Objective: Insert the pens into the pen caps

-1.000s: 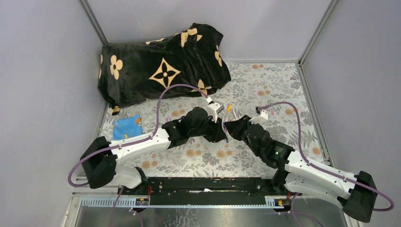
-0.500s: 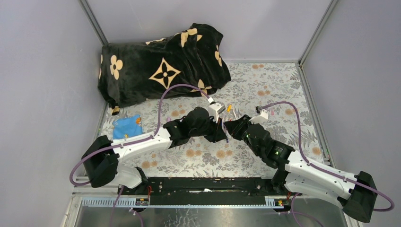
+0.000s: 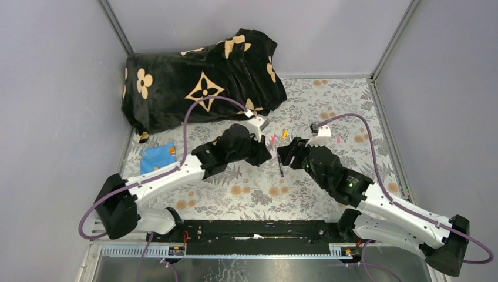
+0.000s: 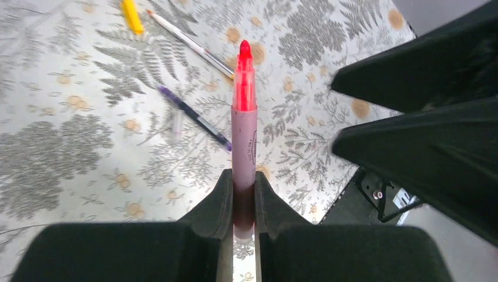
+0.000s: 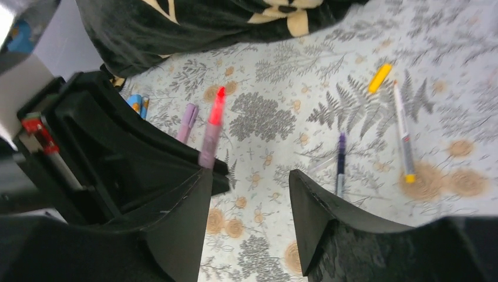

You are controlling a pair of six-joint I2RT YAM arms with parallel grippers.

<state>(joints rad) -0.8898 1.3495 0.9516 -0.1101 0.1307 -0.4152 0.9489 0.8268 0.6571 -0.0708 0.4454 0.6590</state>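
Observation:
My left gripper [image 4: 244, 197] is shut on the lower barrel of a pink pen [image 4: 244, 117], whose red tip points away from the wrist. From above, the pink pen [image 3: 273, 139] sticks out of the left gripper [image 3: 265, 151]. My right gripper [image 5: 249, 173] is open and empty, just to the right of that pen [image 5: 211, 129]. A dark blue pen [image 4: 194, 117] and a white pen [image 4: 191, 44] lie on the mat. An orange-yellow pen cap [image 5: 380, 77] lies beyond them, and a lilac pen cap [image 5: 188, 122] shows beside the held pen.
A black blanket with cream flowers [image 3: 199, 76] is bunched at the back left. A blue flat card [image 3: 157, 157] lies at the left of the floral mat [image 3: 329, 100]. A small pink piece [image 3: 338, 140] lies right of the right wrist. Grey walls close in three sides.
The left jaws have closed on the pink pen and the right jaws have opened. The left arm has moved a little forward and left with the pen, leaving a small gap between the grippers.

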